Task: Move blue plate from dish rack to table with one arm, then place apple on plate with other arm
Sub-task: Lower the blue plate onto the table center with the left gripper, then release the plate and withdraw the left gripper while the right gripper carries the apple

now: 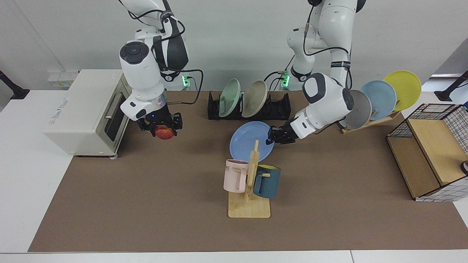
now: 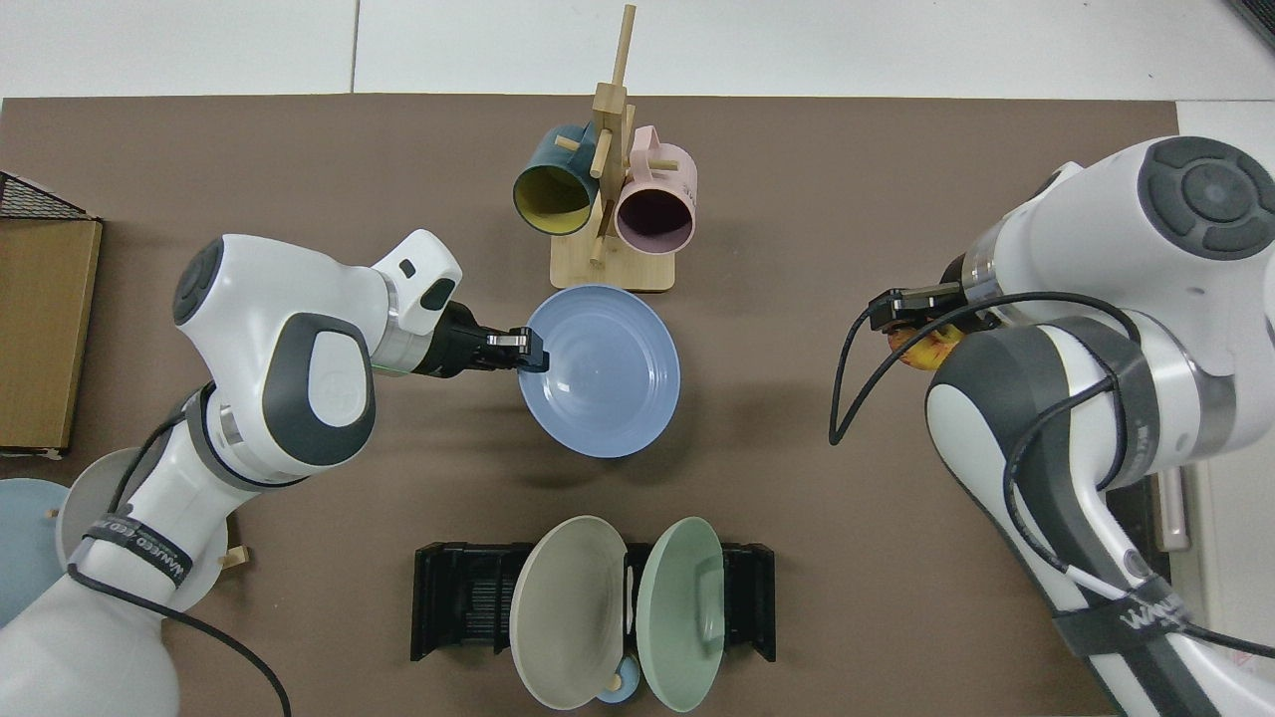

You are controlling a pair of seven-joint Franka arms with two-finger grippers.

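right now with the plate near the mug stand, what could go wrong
1. The left gripper pinches only the rim of the blue plate, so it may tip or slip as it lowers.
2. The plate is close to the mug stand and could knock it.
3. The right gripper holds the apple high; released early, it could roll.

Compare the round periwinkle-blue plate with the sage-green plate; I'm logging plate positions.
The periwinkle-blue plate is out of the black slotted dish rack, held by its rim in the left gripper; the sage-green plate is ungripped. The blue one is near flat, the green one leans upright in a slot. Both are round and shallow.
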